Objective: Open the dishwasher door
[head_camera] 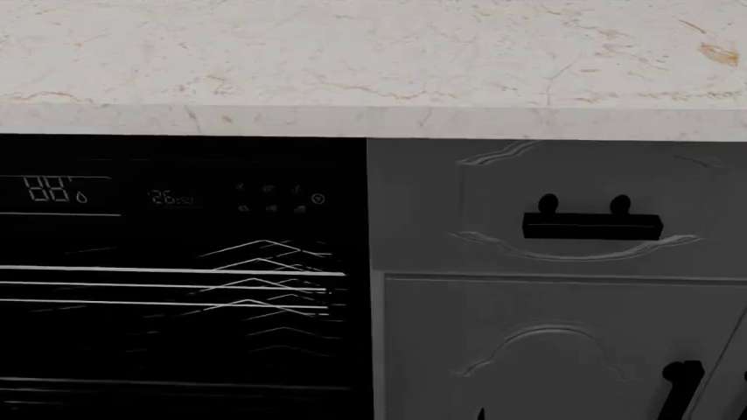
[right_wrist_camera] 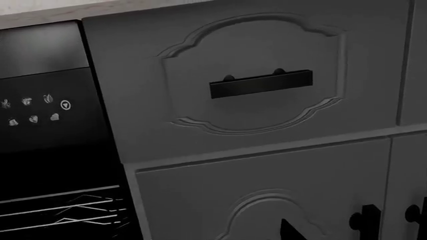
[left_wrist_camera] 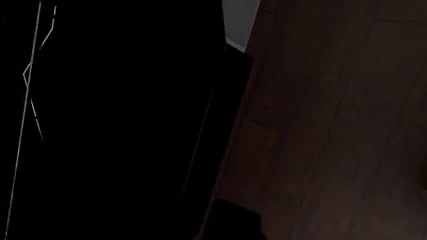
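The dishwasher door is a glossy black front under the marble counter, at the left of the head view. It stands flush with the cabinets, with a pale "88" display and touch icons on its top strip. The right wrist view shows its right edge and icons. The left wrist view is very dark: the black door face fills most of it, seen from close. A dim dark shape at that view's lower edge may be a finger of my left gripper. One black pointed tip of my right gripper shows before the grey cabinet.
A grey embossed drawer front with a black bar handle sits right of the door, above a cabinet door with black handles. The pale marble countertop overhangs both. Brown wooden floor lies beside the door.
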